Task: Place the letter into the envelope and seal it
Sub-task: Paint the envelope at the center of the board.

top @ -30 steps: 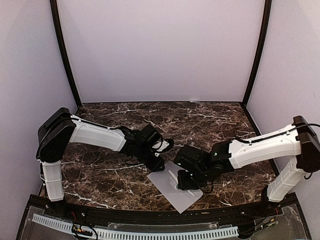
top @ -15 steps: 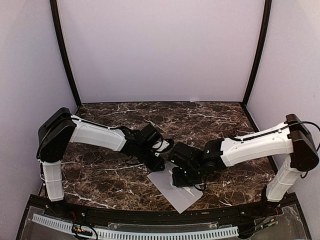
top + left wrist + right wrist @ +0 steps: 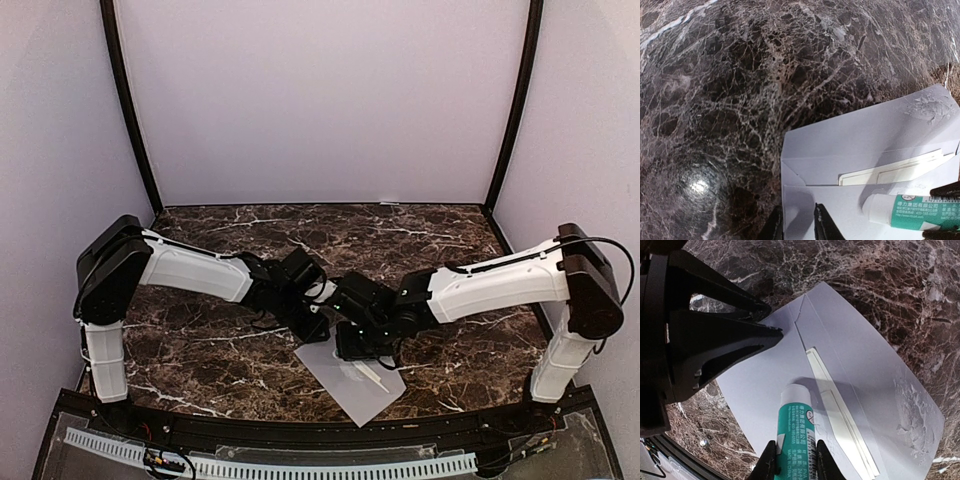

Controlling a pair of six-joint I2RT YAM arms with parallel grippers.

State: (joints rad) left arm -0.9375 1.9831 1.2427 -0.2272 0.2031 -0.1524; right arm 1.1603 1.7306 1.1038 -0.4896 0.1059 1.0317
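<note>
A pale grey envelope lies flat on the marble near the front edge, its flap open. The letter, a narrow cream strip, sticks out of the pocket. My right gripper is shut on a green glue stick. The stick's white end sits on the envelope body beside the letter. My left gripper stands at the envelope's left corner, jaws slightly apart. One fingertip rests on the paper and the other sits just off its edge. In the top view the two grippers nearly meet.
A wrinkled patch marks the far end of the flap. My left gripper's black fingers fill the left of the right wrist view, close to the glue stick. The dark marble table stretches behind, walled on three sides.
My right arm has carried the glue stick left and away along the envelope, toward the left gripper. The left arm and the envelope have stayed put.
</note>
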